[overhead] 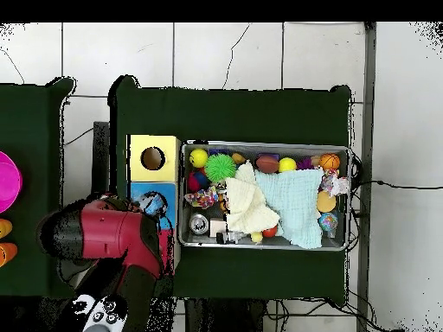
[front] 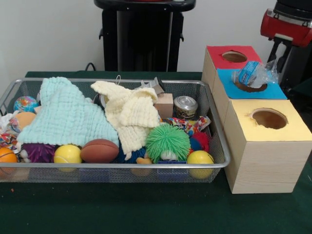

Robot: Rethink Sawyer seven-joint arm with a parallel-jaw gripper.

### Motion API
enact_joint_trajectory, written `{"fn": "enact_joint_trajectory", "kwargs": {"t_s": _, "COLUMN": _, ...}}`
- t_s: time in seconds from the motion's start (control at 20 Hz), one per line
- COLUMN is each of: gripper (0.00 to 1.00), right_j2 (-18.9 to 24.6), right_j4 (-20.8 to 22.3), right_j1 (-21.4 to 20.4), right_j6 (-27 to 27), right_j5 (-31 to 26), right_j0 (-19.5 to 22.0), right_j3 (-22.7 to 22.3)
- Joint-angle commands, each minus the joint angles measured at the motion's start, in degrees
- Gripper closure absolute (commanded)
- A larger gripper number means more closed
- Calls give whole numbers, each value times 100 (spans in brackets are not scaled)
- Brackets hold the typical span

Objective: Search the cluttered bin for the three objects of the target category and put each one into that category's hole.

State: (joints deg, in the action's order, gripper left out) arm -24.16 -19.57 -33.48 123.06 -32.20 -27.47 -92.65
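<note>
A clear plastic packet with a blue label (front: 252,74) lies on the hole of the blue-topped box (front: 273,91); from above the packet (overhead: 154,205) shows at the arm's edge. The red-topped box (front: 219,58) stands behind it and the yellow-topped box (front: 287,131) in front, both holes uncovered. The red and black arm (front: 285,24) hangs at the right of the boxes, and its black lower part with the gripper (front: 287,58) stands just right of the packet. In the overhead view the arm (overhead: 112,238) hides the red box.
The wire bin (front: 222,163) holds a mint cloth (front: 66,117), a cream cloth (front: 131,117), a green spiky ball (front: 167,141), a football (front: 99,150), yellow balls (front: 67,154), a tin can (front: 185,106) and a wooden block (front: 164,105). A pink bowl (overhead: 4,181) sits far left overhead.
</note>
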Motion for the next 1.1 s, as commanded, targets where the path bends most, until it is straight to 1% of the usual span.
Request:
{"fn": "enact_joint_trajectory", "kwargs": {"t_s": 0.05, "gripper": 100, "right_j2": 112, "right_j4": 6, "right_j1": 180, "right_j6": 1230, "right_j5": 166, "right_j0": 181, "right_j3": -602}}
{"fn": "enact_joint_trajectory", "kwargs": {"t_s": 0.2, "gripper": 100, "right_j2": 98, "right_j4": 9, "right_j1": 184, "right_j6": 1248, "right_j5": 168, "right_j0": 160, "right_j3": -600}}
{"fn": "enact_joint_trajectory", "kwargs": {"t_s": 0.35, "gripper": 100, "right_j2": 157, "right_j4": -70, "right_j1": 166, "right_j6": 1307, "right_j5": 338, "right_j0": 183, "right_j3": -669}}
{"fn": "enact_joint_trajectory", "kwargs": {"t_s": 0.4, "gripper": 0, "right_j2": 172, "right_j4": -101, "right_j1": 161, "right_j6": 1334, "right_j5": 370, "right_j0": 185, "right_j3": -689}}
{"fn": "enact_joint_trajectory", "kwargs": {"t_s": 0.55, "gripper": 0, "right_j2": 243, "right_j4": -147, "right_j1": 134, "right_j6": 1306, "right_j5": 407, "right_j0": 248, "right_j3": -713}}
{"fn": "enact_joint_trajectory", "kwargs": {"t_s": 0.85, "gripper": 0, "right_j2": 294, "right_j4": -289, "right_j1": 108, "right_j6": 1384, "right_j5": 600, "right_j0": 221, "right_j3": -816}}
{"fn": "enact_joint_trajectory", "kwargs": {"t_s": 1.05, "gripper": 0, "right_j2": 279, "right_j4": -315, "right_j1": 131, "right_j6": 1418, "right_j5": 598, "right_j0": 207, "right_j3": -781}}
{"fn": "enact_joint_trajectory", "kwargs": {"t_s": 1.1, "gripper": 0, "right_j2": 220, "right_j4": -290, "right_j1": 150, "right_j6": 1434, "right_j5": 550, "right_j0": 166, "right_j3": -750}}
